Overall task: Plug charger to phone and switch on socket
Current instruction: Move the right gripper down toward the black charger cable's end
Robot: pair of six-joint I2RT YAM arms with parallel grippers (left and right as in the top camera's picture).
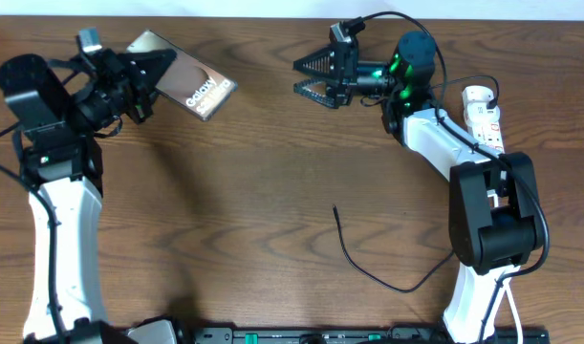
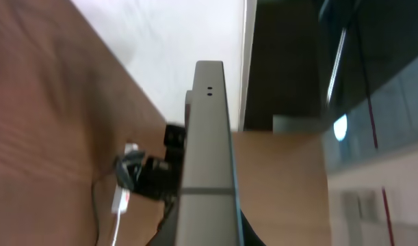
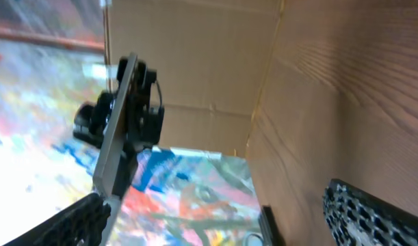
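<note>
Wood table (image 1: 272,172); one charger (image 1: 341,239); left end effector (image 1: 156,67) grips one phone (image 1: 191,91); right end effector (image 1: 299,78) spread.

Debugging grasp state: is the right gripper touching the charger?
Apart. The overhead view shows the right gripper open in the air and the charger lying loose on the table nearer the robot's base, with a wide gap between them.

The phone (image 1: 182,84) is at the left, the socket (image 1: 484,115) at the right, the charger (image 1: 347,256) between them.
</note>
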